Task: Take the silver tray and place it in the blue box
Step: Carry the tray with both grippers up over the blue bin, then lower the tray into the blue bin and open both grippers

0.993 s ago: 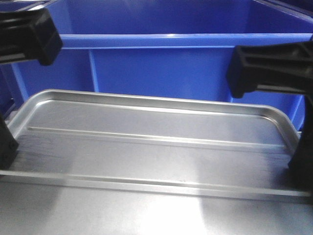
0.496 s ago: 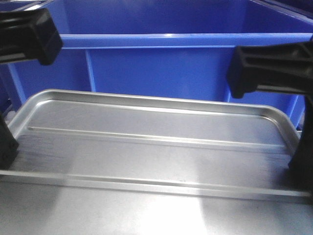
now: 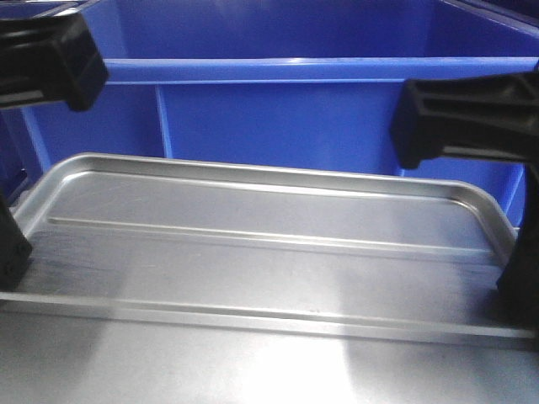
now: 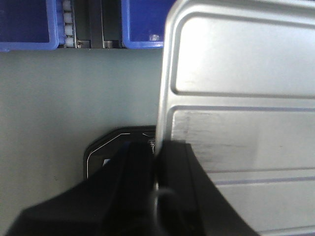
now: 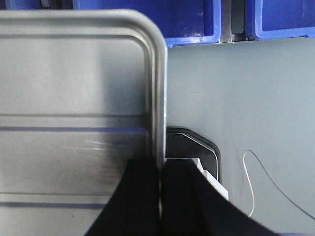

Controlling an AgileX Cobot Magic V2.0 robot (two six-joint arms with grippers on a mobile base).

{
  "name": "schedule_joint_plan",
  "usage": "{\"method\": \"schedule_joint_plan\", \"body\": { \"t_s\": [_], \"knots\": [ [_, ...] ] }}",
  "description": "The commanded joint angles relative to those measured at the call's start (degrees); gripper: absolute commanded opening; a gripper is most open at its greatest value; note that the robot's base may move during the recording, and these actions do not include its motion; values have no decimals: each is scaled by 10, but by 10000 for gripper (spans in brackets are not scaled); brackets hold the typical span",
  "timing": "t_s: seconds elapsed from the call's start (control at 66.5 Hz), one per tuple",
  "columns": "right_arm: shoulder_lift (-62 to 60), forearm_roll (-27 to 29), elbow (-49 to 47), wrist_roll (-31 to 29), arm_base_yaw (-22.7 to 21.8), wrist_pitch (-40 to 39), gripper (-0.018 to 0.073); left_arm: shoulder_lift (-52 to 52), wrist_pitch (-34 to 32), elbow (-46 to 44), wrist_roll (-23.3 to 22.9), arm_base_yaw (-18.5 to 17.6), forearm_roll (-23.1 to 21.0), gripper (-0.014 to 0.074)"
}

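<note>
Silver tray point(image 3: 253, 252): held at both short ends, level, on the near side of the box point(image 3: 278, 109), its far rim close to the box's ribbed wall and below the box's rim.

Left gripper point(image 4: 156, 147): jaws narrowed onto the tray's left rim, which passes between the fingers. Right gripper point(image 5: 161, 167): the same on the right rim. Both holds sit near the middle of the short edges.

Change noted: over the last second the tray has kept almost the same place in the front view. Only the rib on the box's wall has drifted slightly sideways behind it and back again. No rise toward the box's rim is evident.

Assessment: the grasp is complete and looks steady, but the transfer has barely started. The tray is held in the air over the open floor in front of the box, as the wrist views show. It must be raised over the near wall before it can go inside.

Risk: an uneven lift could tilt the tray or catch its far rim on the box.
</note>
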Motion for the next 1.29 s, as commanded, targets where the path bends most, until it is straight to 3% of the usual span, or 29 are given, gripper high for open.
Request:
{"method": "schedule_joint_plan", "body": {
  "t_s": [0.0,0.165,0.286,0.466,0.587,0.858,1.053,1.143,1.279],
  "knots": [
    [-13,-41,-11,-4,-4,62,60,-13,53,-11,-1,0,39,-14],
    [-13,-49,-29,-9,-4,66,60,-13,47,-11,-1,0,45,-13],
    [-13,-55,-73,-70,-4,73,60,-13,49,-39,2,0,26,-13],
    [-13,-77,-159,-113,-18,79,60,-13,49,-117,33,7,46,-14],
    [-6,-71,-218,-175,-53,77,60,-12,46,-167,82,33,48,-14],
    [40,-38,-327,-296,-152,29,60,28,-38,-268,229,158,31,-14],
    [119,-2,-403,-383,-229,-42,60,102,-143,-346,373,266,-90,-14],
    [155,28,-443,-414,-263,-59,59,130,-174,-367,397,300,-116,-14],
    [211,93,-503,-472,-310,-84,59,166,-195,-384,416,334,-121,-14]
  ]
}}
